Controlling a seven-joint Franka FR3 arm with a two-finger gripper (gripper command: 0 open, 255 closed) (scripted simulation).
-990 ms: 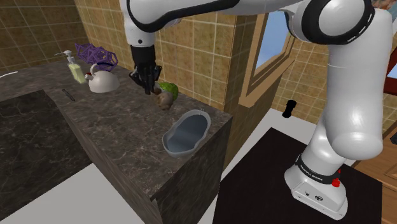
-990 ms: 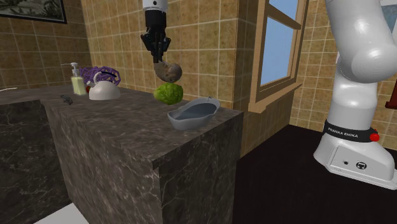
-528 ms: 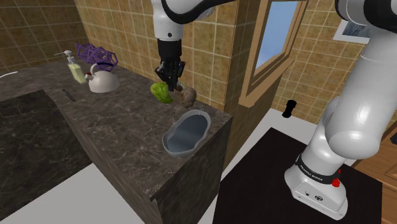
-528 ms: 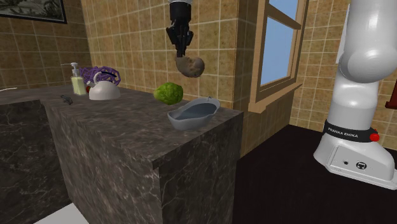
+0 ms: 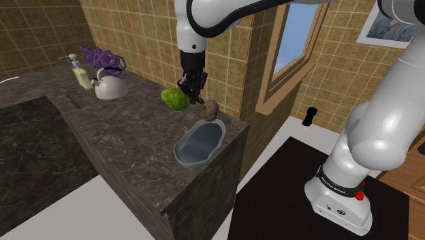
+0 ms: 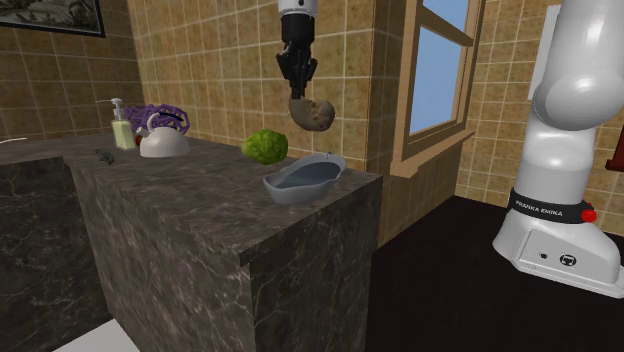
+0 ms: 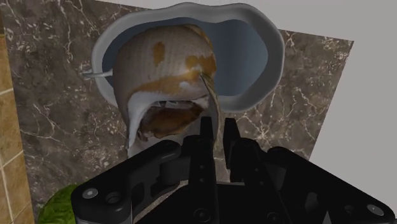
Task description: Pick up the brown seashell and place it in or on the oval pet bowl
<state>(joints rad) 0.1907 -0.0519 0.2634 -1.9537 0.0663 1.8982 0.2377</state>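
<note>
A brown and cream seashell (image 5: 210, 109) (image 6: 313, 113) (image 7: 168, 83) hangs in the air from my black gripper (image 5: 194, 87) (image 6: 298, 82) (image 7: 215, 137), whose fingers are shut on its thin edge. Below it sits the grey-blue oval pet bowl (image 5: 199, 143) (image 6: 303, 178) (image 7: 264, 70) near the corner of the dark marble counter (image 5: 122, 136). In the wrist view the shell hides most of the bowl's inside, with the rim showing around it. In the shoulder view the shell is above the bowl's far end.
A green leafy ball (image 5: 175, 99) (image 6: 264, 147) (image 7: 54, 207) lies just behind the bowl. Farther along the counter stand a white kettle (image 5: 109, 86), a soap bottle (image 5: 80, 71) and a purple wire object (image 5: 101, 58). A tiled wall and a window (image 5: 293, 41) are close behind.
The gripper has carried the shell along the counter past the green ball, from beside the kettle side to above the bowl's far end, and a little lower.
</note>
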